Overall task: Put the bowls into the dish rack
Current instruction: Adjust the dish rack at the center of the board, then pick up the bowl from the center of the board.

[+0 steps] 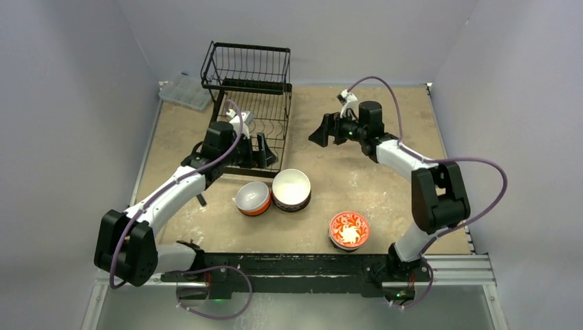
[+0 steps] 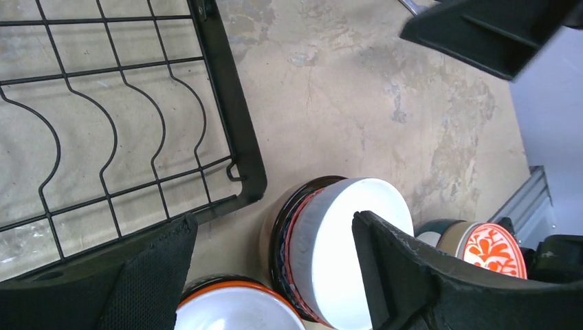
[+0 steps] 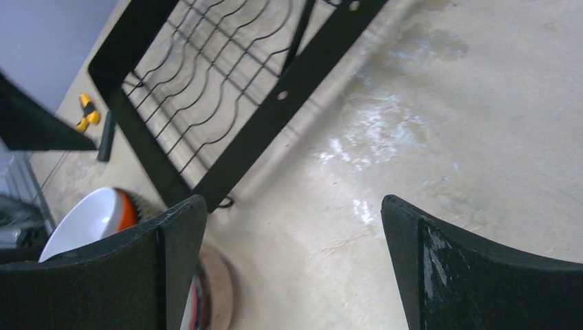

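Closest to the near edge of the tan worktop (image 1: 385,179), a little right of its middle, a round red floral ceramic bowl (image 1: 349,229) is sitting alone. Further in, around the middle, a round orange ceramic bowl (image 1: 253,198) with a white inside and a larger white-lined bowl (image 1: 291,190) with a dark patterned outside are resting side by side, touching. Just beyond them the left gripper (image 1: 264,152) is hovering at the rack's near rim, its fingers spread wide and gripping nothing. The right gripper (image 1: 322,130) is hanging over bare worktop to the rack's right, likewise wide apart and empty. The black wire dish rack (image 1: 251,103) is standing towards the far edge, left of centre, with a clear plastic compartment box (image 1: 184,91) in the far left corner.

The loading seems not yet begun: no bowl is showing in the rack, and three are waiting outside it.

The left wrist camera is showing the wavy slots bare and the white-lined bowl's red-banded side. The right wrist camera is catching a small yellow-and-black object (image 3: 86,113) past the rack, which I cannot identify.
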Controlling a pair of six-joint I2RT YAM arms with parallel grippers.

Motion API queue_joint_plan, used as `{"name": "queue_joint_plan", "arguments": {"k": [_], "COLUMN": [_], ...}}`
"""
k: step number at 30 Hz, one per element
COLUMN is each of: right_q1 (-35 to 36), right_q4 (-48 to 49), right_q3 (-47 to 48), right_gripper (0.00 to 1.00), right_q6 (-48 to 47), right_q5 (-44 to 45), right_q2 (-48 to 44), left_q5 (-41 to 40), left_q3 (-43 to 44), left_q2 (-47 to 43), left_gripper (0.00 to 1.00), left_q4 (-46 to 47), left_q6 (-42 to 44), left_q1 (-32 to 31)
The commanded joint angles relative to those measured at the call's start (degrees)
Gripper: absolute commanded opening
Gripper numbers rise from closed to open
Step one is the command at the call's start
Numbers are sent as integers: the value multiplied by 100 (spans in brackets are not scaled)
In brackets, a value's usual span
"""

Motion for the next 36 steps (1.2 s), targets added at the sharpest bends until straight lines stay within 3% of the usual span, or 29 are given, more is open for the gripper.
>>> {"name": "queue_joint_plan", "arguments": {"k": [1,7,12,18,28,31,33,36], "right_q1": [233,961,1463,1697,2004,2017,2018,2019], "right_q4": [-103,-1110,-1547,-1775,-1902,-1934,-1940,-1927], "right_q3": [-381,-556,-496,-335,-217,-187,-169,-139], "right_gripper": [99,95,83,67,65,52,34,16], "right_q6": [-336,-966,-1166,-1391,-1506,-1505,-1501,-1502], "right_q5": [-187,624,1336,1252,1070,1153,1206,1243], "right_q2": [-804,-1174,-1087,-890,-850,-817,-824,-845], "left_q5": [-577,-824,-834,-807,-943,-860,-728,-293], "left_q3": [285,184,146,178,409,429,448,368], "left_q2": [42,-146,-382,-691,-795,-787,-778,-805], "left_gripper": [82,83,83,84,88,89,90,89], "left_q4": [-148,173,330,372,259,339,401,677], "left_q6": [415,393,476,638,778,803,875,1125], "left_q1": [-146,-145,-145,-137,-136,-136,-138,-140]}}
